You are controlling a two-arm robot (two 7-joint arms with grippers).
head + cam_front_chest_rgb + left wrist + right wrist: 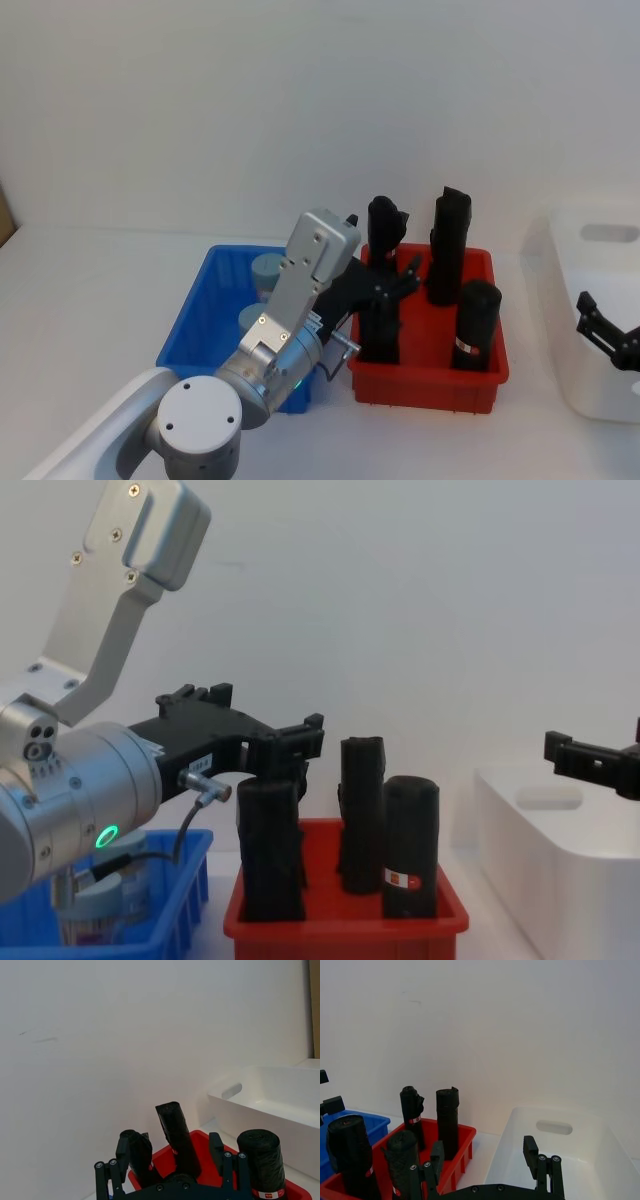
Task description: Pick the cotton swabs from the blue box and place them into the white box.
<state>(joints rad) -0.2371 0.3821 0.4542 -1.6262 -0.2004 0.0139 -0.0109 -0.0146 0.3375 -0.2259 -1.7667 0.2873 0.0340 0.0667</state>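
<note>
The cotton swabs (268, 270) stand in the blue box (195, 310), lower left of centre; our left gripper (402, 278), jaws apart, hangs over the red tray (430, 385) just right of them, so we judge it nearer than the right gripper (590, 315), jaws apart, at the white box (590, 395).

Legible text: none. Item, black rolls (410, 840): a red-and-white label (404, 881) near the base, its print too small to read. Item, left gripper (272, 712): a small white sticker (205, 764) on the body carrying one line of dark print, unreadable.
</note>
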